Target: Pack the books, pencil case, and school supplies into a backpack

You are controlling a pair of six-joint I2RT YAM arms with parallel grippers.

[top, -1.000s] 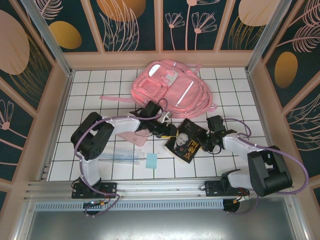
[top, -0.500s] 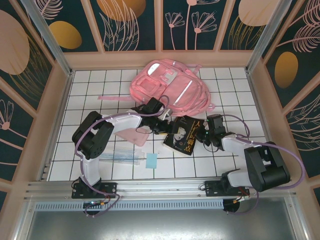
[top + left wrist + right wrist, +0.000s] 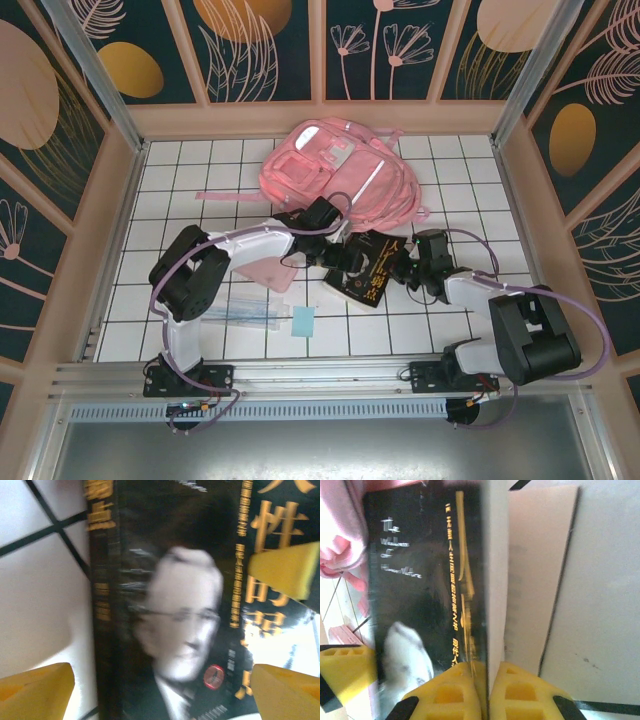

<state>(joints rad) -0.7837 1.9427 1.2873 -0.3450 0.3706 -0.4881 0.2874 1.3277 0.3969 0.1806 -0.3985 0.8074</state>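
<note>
The right gripper [image 3: 486, 680] was clenched on the book [image 3: 420, 580]: in the right wrist view its two yellow fingers [image 3: 451, 692] pressed from both sides on the edge of the thin black cover, with almost no gap between them, and the pale edge of the pages was visible just beside the grip. The left gripper [image 3: 345, 262] was released, holding nothing; in the left wrist view its yellow pads [image 3: 35, 692] stood wide apart, one over the white tile at the side of the book and one over the cover, and between them the man's portrait and the large yellow characters were seen, a little blurred. From above, the book lay between the two grippers, on the white tiled table [image 3: 180, 200], near the middle and just in front of the backpack [image 3: 340, 175]. Whether the book touched the pink fabric, I could not tell, but in the right wrist view the fabric was very close to its corner. The backpack lay flat at the far side of the table, with its shiny strips up. The pencil case [image 3: 262, 272] rested to the left of the book, partly under the left arm. Nearer to the bases, the clear packet of sticks [image 3: 245, 310] and the small light-blue pad [image 3: 303, 321] lay just beside each other, well apart from the backpack
</note>
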